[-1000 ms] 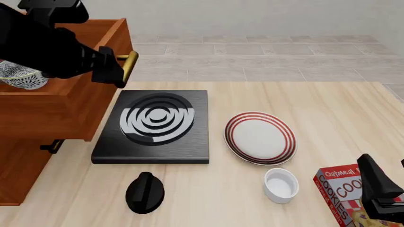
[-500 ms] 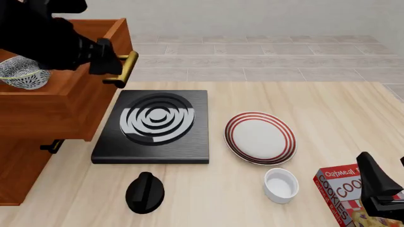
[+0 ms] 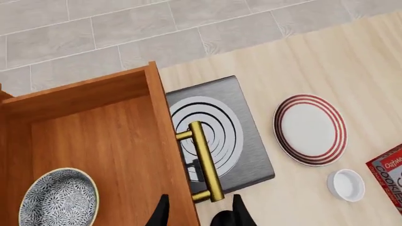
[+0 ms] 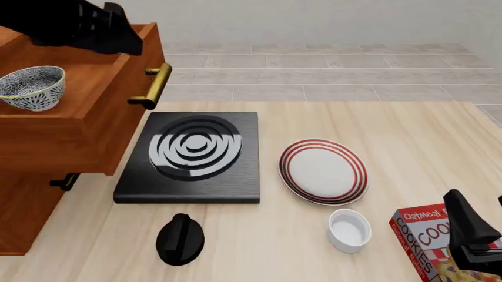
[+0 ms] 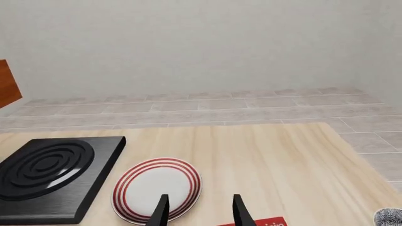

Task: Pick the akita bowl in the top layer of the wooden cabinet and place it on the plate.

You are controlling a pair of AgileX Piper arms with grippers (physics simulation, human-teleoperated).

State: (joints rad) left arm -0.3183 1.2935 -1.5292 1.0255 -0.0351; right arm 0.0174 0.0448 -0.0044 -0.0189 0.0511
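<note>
The akita bowl [image 4: 32,88], speckled dark blue and white, sits upright inside the pulled-out top layer [image 4: 74,135] of the wooden cabinet [image 4: 23,211]. In the left wrist view the bowl [image 3: 58,198] lies on the drawer floor [image 3: 107,141], to the left of the brass handle [image 3: 204,160]. My left gripper [image 4: 126,36] hovers open above the drawer's front edge, holding nothing; its fingers [image 3: 236,213] straddle the handle from well above. The red-ringed plate [image 4: 323,170] lies bare on the table. My right gripper [image 4: 462,217] stands open at the front right, near the plate [image 5: 157,188].
A black stove slab [image 4: 192,155] lies between cabinet and plate. In front of it is a black knob-shaped object [image 4: 180,238]. A white ramekin [image 4: 348,229] and a cookie box [image 4: 427,238] are by the right gripper. The drawer handle [image 4: 153,85] juts over the stove.
My left arm has risen and pulled back from the drawer handle, uncovering the bowl. The drawer stays open. The right arm has not moved.
</note>
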